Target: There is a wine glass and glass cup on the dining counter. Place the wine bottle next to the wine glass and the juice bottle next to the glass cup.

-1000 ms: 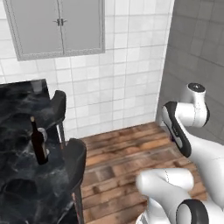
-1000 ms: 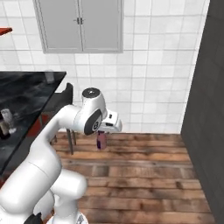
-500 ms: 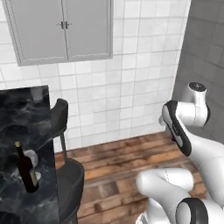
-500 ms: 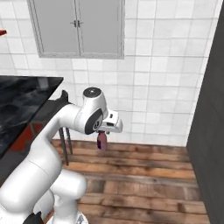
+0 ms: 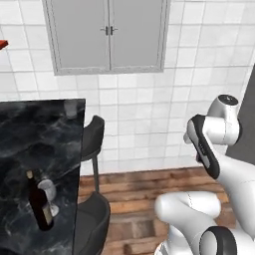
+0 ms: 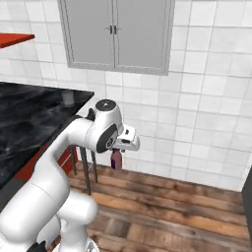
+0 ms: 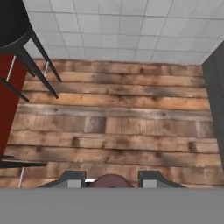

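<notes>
My gripper (image 6: 116, 154) hangs over the wooden floor, shut on the small purplish juice bottle (image 6: 116, 161), to the right of the dining counter (image 6: 29, 115). In the hand view the bottle's rounded top (image 7: 110, 181) sits between the two fingertips (image 7: 72, 178). On the black marble dining counter (image 5: 30, 144) the tall dark wine bottle (image 5: 40, 209) stands right beside the stemmed wine glass (image 5: 48, 193). The clear glass cup (image 5: 71, 110) stands at the counter's far right corner, also seen in the right base view as a pale tumbler (image 6: 68, 97).
Two dark stools (image 5: 92, 138) (image 5: 92, 219) stand along the counter's right side; stool legs (image 7: 39, 65) and a red drawer front (image 7: 8, 100) show below the hand. A grey wall cabinet (image 5: 108, 35) hangs on the tiled wall. A dark wall (image 7: 215, 100) lies at the right.
The whole picture has shifted, so the camera has moved: the counter, wine bottle and glass now sit nearer and lower. The gripper still holds the juice bottle the same way.
</notes>
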### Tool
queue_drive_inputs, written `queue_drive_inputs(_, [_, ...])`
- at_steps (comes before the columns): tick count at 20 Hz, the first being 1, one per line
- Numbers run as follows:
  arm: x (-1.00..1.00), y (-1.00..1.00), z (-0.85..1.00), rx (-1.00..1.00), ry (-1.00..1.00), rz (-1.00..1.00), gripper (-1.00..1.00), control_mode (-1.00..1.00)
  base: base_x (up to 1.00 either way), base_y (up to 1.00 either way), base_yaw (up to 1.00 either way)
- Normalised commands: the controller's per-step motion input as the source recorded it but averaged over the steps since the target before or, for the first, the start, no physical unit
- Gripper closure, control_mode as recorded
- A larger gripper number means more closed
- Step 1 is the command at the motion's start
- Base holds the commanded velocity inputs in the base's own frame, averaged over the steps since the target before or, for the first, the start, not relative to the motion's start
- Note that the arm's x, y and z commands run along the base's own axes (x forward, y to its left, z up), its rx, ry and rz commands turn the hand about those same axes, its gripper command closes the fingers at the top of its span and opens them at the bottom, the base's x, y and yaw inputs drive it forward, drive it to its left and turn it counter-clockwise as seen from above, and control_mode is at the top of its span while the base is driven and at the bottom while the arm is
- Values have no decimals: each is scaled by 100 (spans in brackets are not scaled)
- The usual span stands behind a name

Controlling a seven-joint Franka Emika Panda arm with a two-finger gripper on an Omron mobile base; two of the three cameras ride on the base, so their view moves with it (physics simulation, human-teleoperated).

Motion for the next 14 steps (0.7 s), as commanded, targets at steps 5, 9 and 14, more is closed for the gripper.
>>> queue_drive_inputs(5, [0, 0, 0, 0, 0, 0, 100, 100, 56, -24, 36])
queue_drive_inputs(9, [0, 0, 0, 0, 0, 0, 100, 100, 56, -26, 33])
queue_drive_inputs(14, [0, 0, 0, 0, 0, 0, 100, 100, 53, -39, 19])
